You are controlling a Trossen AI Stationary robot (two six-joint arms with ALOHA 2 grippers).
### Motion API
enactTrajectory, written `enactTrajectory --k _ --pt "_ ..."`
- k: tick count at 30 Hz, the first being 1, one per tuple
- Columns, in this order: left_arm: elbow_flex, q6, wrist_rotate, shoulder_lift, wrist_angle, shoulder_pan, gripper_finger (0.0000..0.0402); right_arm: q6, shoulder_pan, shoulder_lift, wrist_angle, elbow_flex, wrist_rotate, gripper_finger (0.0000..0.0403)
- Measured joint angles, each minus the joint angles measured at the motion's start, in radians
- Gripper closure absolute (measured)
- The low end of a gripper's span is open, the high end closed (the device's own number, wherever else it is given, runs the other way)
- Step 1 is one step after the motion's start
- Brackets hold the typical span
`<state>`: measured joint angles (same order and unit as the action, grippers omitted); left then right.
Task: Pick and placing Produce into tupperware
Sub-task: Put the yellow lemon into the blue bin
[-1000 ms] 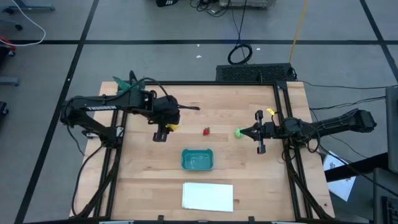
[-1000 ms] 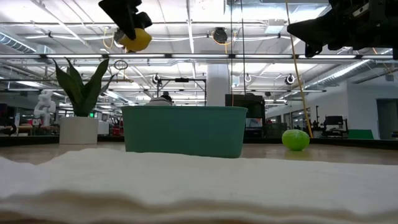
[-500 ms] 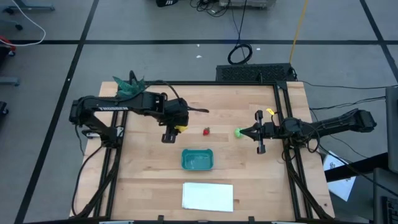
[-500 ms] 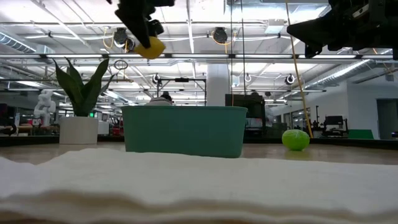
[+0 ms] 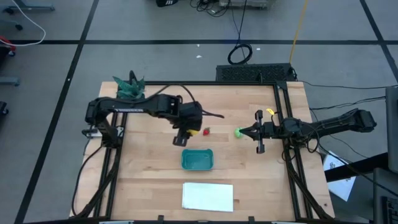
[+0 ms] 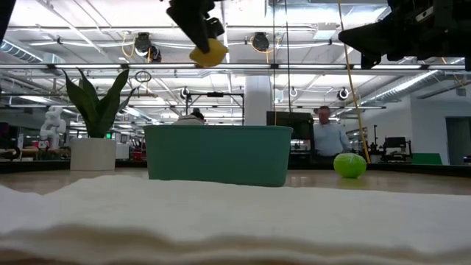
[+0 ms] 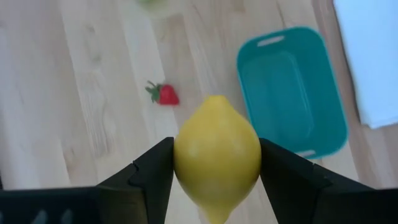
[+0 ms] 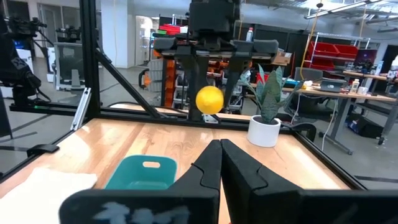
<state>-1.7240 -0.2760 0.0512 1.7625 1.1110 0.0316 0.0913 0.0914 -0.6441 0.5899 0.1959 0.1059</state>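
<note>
Gripping the smooth yellow lemon-shaped toy fruit [image 7: 217,163] across its middle, the left gripper [image 7: 216,168] fingers hold it above the surface, near the shallow teal plastic tupperware [image 7: 292,90]. It looks light, rigid, slippery. The right gripper [image 8: 220,163] waits, fingers closed, empty.

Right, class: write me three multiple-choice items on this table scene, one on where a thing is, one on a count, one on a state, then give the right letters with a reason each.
1. Where is the lemon?
A. inside the tupperware
B. in the left gripper, above the table
C. on the white sheet

2. How many fruits lie on the table?
A. none
B. two
C. three

3. What state is the tupperware in?
A. empty
B. holding the strawberry
C. lidded

Answers:
1 B, the fingers clamp the lemon on both sides.
2 B, the strawberry and the green fruit lie on the wood.
3 A, its open inside shows nothing.
</note>
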Motion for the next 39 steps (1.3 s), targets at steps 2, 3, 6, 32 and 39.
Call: enactTrajectory --k 2,3,6,32,39 --pt "-0.026 0.000 0.000 0.018 0.001 -0.003 0.0190 0.000 0.000 0.000 0.000 0.000 0.000 0.0403" --pt "-0.037 0.003 0.000 0.027 0.002 -0.006 0.0190 0.000 0.000 0.000 0.001 0.000 0.000 0.0403" --pt "-0.049 0.021 0.000 0.036 0.002 -0.012 0.0190 0.000 0.000 0.000 0.000 0.000 0.000 0.0403" --pt "-0.051 0.223 0.004 0.044 0.014 -0.195 0.0190 -0.001 0.000 0.000 0.001 0.000 -0.001 0.0403" --pt "-0.051 0.236 0.004 0.044 0.014 -0.241 0.0190 -0.001 0.000 0.000 0.001 0.000 -0.001 0.0403"
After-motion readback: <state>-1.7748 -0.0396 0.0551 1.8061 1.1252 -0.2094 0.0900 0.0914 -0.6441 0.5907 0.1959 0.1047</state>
